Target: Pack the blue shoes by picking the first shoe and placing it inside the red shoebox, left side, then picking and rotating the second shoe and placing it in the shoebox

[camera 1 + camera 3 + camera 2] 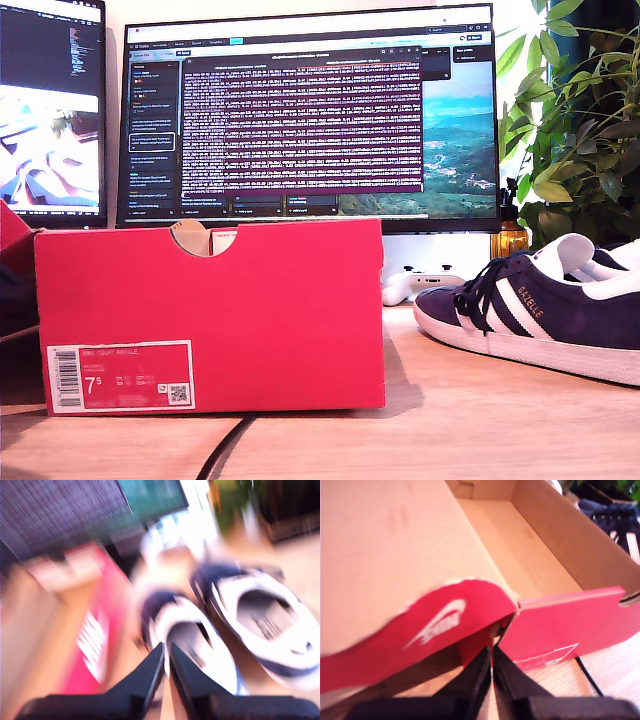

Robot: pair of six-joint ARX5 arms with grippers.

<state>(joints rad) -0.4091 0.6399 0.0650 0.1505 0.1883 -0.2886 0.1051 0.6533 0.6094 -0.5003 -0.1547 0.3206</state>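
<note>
"7.5" on red shoebox (210, 300) white label (120, 377), gold "GAZELLE" on blue shoe (540, 315) side

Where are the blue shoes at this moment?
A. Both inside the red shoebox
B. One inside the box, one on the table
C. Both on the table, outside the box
C: the first wrist view shows the red shoebox empty inside, and both blue shoes stand on the table beside it.
</note>
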